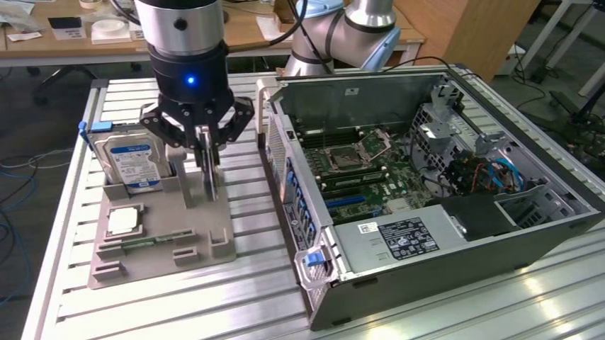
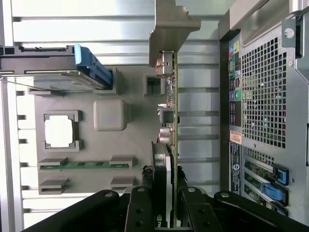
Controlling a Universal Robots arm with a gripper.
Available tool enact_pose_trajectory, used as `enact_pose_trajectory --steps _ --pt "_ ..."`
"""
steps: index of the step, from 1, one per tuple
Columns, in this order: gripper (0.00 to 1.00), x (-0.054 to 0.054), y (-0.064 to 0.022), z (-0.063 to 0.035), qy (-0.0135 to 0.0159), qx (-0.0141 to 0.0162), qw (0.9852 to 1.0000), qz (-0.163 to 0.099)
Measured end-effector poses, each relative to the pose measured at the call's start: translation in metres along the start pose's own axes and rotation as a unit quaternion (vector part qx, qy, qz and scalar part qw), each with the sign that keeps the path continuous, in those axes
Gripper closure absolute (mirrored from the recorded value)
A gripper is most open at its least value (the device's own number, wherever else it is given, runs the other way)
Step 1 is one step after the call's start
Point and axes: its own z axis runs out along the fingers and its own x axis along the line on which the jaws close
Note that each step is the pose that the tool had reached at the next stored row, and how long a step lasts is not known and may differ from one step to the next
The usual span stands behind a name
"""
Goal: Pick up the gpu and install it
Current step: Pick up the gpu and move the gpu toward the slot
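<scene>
The gpu (image 1: pixel 210 180) is a thin dark card standing on edge over the grey holder tray (image 1: pixel 156 273). My gripper (image 1: pixel 208 152) comes straight down on it, one finger on each face, shut on its top edge. I cannot tell whether its lower edge still touches the tray. In the wrist view the gpu (image 2: pixel 170 121) runs edge-on away from my gripper (image 2: pixel 169 212), with its silver bracket (image 2: pixel 171 29) at the far end. The open computer case (image 1: pixel 426 184) lies at the exterior view's right, its motherboard (image 1: pixel 364 170) exposed.
On the tray stand a hard drive (image 1: pixel 132 159) with a blue-white label, a square processor chip (image 1: pixel 123 221) and a green memory stick (image 1: pixel 142 244). The case's rear wall (image 2: pixel 260 96) rises close beside the gpu. Everything rests on a slatted metal table (image 1: pixel 236 304).
</scene>
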Motion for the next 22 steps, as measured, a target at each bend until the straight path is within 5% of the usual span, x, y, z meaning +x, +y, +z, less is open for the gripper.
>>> enact_pose_trajectory --steps 22 --pt "0.72 0.000 0.0005 -0.0138 0.0002 -0.0030 1.0000 0.000"
